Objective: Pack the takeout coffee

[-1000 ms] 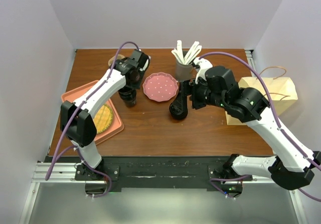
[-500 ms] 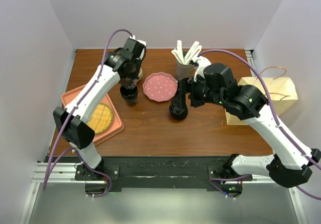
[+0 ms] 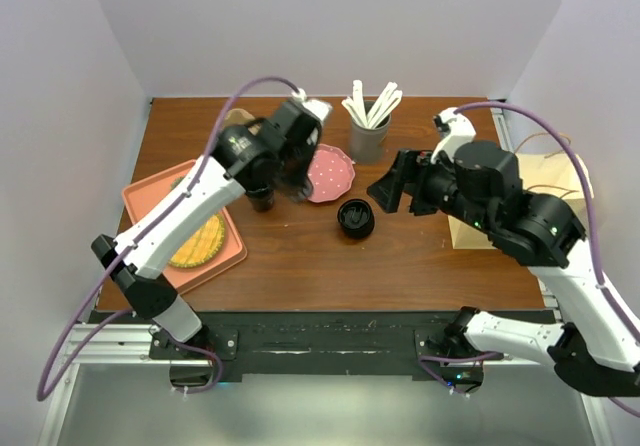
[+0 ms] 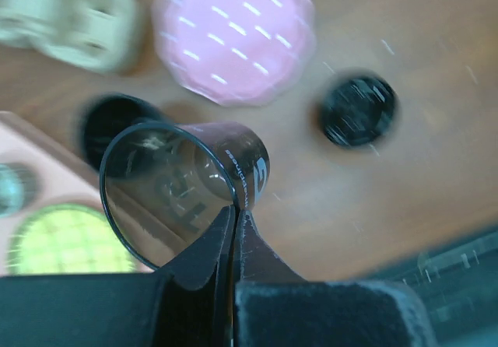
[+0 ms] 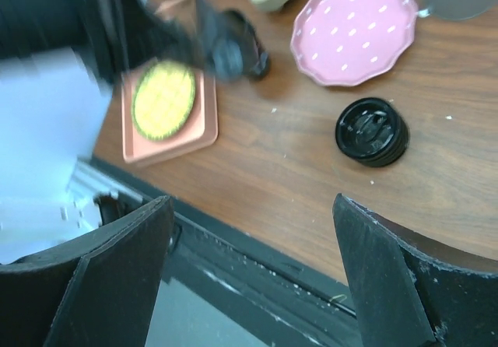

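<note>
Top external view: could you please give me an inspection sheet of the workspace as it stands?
Surface: brown wooden table; no spills seen.
Job's things: black cup held above the table; black lid on the table; paper bag at the right edge.
Clutter: pink plate, stirrer holder, orange tray.
Grippers: left gripper, fingers shut on black cup's rim; right gripper, fingers open, empty.
Cables: purple cables arch over both arms.
Surroundings: white walls.

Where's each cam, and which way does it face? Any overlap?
Top external: above and behind the bases, looking down on the table; both arms show.
Left wrist: looks down past the left gripper, shut on the black cup rim.
Right wrist: looks down at the table through the open right gripper.
Shared: all see the black lid and pink plate.
</note>
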Controlling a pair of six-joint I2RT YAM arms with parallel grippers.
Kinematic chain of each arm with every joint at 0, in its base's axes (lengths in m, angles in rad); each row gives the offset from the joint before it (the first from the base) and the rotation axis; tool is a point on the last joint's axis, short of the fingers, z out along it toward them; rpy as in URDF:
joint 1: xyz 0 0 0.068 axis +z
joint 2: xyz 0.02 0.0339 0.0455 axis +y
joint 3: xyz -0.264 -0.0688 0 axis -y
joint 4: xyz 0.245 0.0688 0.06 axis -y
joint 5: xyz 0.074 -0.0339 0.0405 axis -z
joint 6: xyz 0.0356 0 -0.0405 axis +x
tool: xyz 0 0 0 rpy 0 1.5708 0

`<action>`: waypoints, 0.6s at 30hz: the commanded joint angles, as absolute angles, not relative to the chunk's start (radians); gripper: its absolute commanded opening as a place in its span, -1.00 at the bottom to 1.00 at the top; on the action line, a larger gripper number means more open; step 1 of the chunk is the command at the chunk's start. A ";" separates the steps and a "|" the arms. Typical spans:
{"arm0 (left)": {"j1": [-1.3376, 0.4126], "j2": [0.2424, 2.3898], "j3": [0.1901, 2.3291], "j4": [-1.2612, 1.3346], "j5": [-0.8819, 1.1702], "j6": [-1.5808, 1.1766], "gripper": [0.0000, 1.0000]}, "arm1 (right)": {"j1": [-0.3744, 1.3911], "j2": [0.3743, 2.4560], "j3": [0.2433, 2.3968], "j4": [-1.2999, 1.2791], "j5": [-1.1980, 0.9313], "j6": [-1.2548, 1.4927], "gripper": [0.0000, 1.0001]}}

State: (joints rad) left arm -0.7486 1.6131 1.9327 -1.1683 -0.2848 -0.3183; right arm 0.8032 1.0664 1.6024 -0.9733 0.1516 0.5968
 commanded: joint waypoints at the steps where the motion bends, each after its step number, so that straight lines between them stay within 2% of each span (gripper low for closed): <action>1: -0.827 1.539 1.759 -1.154 -0.224 -0.411 -1.00 | 0.805 1.005 1.571 -0.965 0.262 0.684 0.74; 10: -0.844 1.465 1.413 -0.924 -0.167 -0.469 -1.00 | 0.805 0.942 1.505 -0.960 0.272 0.762 0.72; 18: -0.847 1.520 1.331 -0.821 -0.146 -0.472 -1.00 | 0.805 0.939 1.480 -0.971 0.264 0.785 0.73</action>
